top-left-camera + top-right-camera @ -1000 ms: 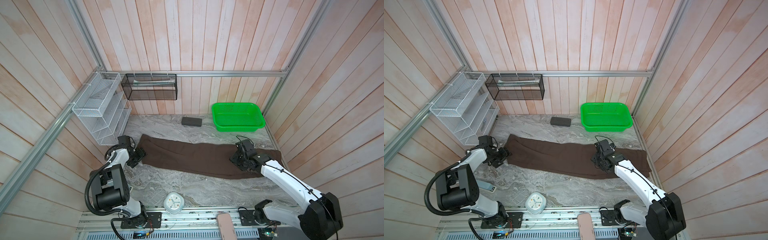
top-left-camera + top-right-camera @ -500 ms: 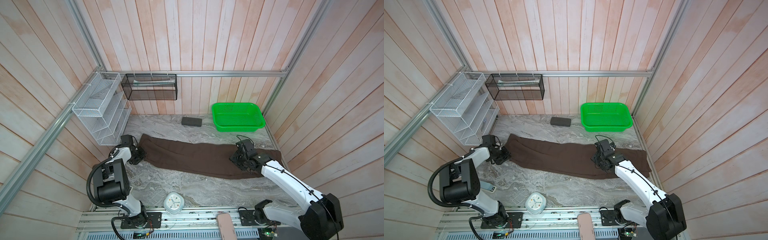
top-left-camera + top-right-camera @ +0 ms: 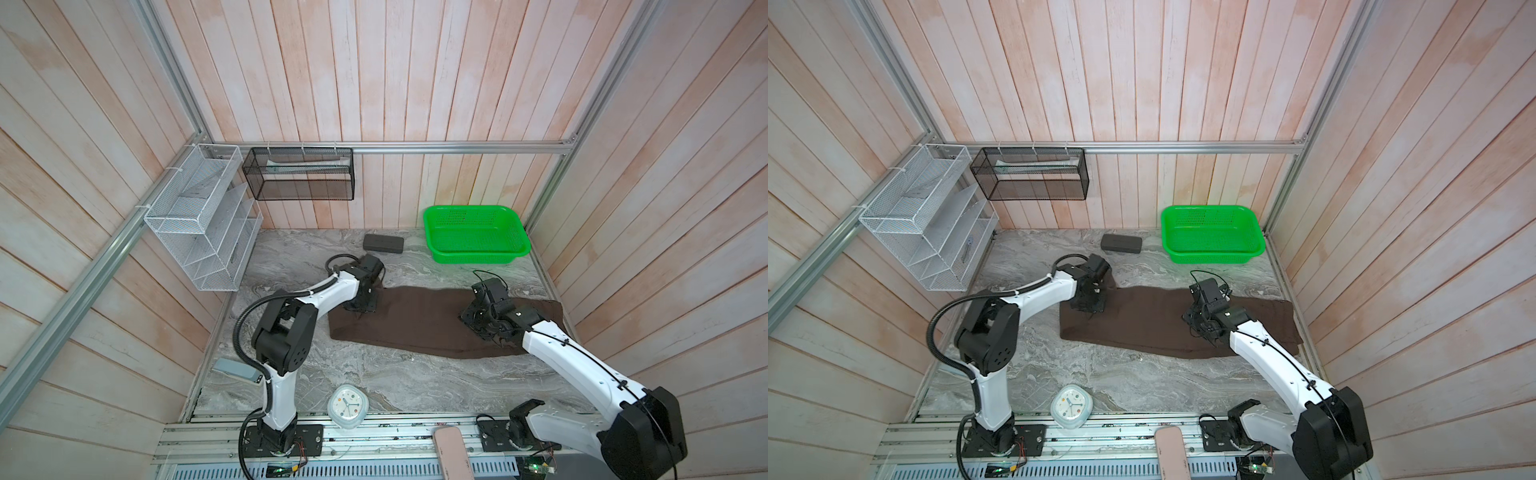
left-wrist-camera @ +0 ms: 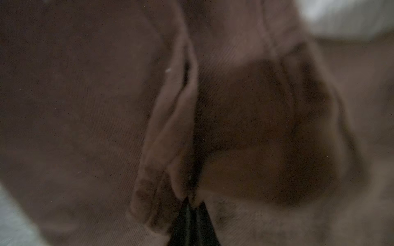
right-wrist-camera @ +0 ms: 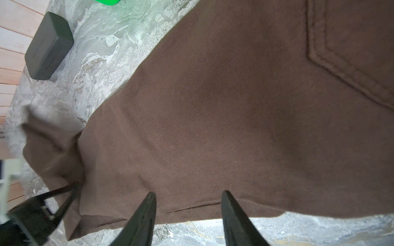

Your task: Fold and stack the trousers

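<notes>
Soft brown twill trousers (image 3: 419, 324), left hand (image 4: 194, 201) pinching raised fold, right hand (image 5: 189, 192) released

Open tabletop (image 3: 415, 382) between trousers (image 3: 415, 326) and clock (image 3: 348, 410)

My left wrist view is a brown blur: trousers (image 4: 245, 127) fill it, running off the edges. Of my left gripper (image 4: 190, 202) only the tips show, pinched on a fold; in both top views my own arm (image 3: 332, 291) hides them. My right gripper (image 5: 188, 192) and the basket (image 5: 106, 1) are cut by edges. The clock (image 3: 348, 409) is too small to read.
</notes>
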